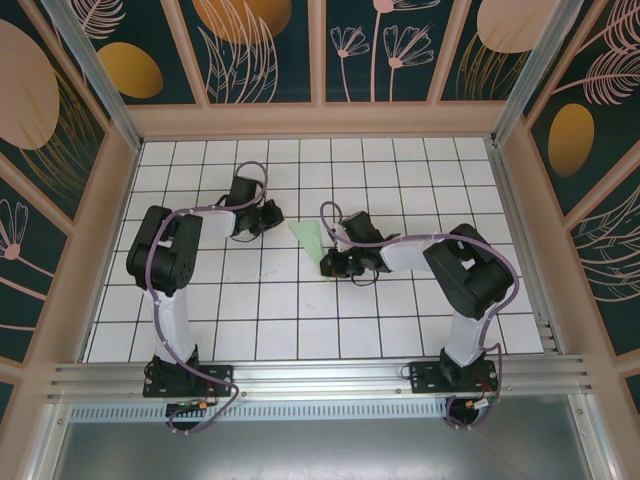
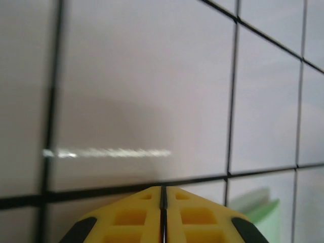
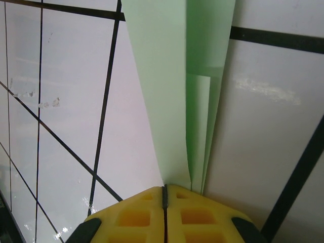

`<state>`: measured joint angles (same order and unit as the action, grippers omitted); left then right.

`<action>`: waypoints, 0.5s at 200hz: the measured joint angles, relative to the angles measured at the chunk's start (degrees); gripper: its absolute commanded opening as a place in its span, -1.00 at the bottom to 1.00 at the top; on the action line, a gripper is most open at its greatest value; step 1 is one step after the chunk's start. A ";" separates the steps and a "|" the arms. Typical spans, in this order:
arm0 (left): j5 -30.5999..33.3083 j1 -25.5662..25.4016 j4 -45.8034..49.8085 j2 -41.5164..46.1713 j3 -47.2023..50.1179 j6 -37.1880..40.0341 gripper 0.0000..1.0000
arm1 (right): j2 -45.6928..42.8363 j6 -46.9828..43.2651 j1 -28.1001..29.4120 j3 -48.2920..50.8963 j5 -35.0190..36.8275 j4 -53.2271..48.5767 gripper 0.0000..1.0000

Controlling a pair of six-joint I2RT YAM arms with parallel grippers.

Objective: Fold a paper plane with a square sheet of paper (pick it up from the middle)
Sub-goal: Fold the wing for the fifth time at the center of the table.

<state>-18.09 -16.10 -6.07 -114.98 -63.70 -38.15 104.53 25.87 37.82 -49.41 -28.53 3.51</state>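
The sheet of paper [image 1: 308,238] is pale mint green and folded into a slim, layered wedge, the paper plane's dart shape. It lies on the white tiles between the two grippers. In the right wrist view the paper [image 3: 172,91] narrows toward my right gripper [image 3: 164,187], whose yellow fingers are shut, and its pointed end runs under the fingertips. Nothing shows between those jaws. From above, my right gripper [image 1: 328,260] is at the paper's near right end. My left gripper [image 1: 272,216] is just left of the paper and is slightly open [image 2: 163,188], with a corner of the paper [image 2: 258,205] to its lower right.
The floor is white tile with black grid lines [image 1: 260,300]. Wooden-framed walls with dark floral panels [image 1: 90,250] enclose it on three sides. An aluminium rail [image 1: 320,375] carrying both arm bases runs along the near edge.
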 measured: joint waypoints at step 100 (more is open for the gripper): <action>9.01 -0.70 5.05 13.77 5.07 -2.84 -0.06 | -10.36 3.45 -1.86 -6.86 9.46 -8.57 0.20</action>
<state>-9.08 -16.80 -1.02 -101.21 -58.63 -40.99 94.17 29.32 35.97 -56.27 -19.07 -5.06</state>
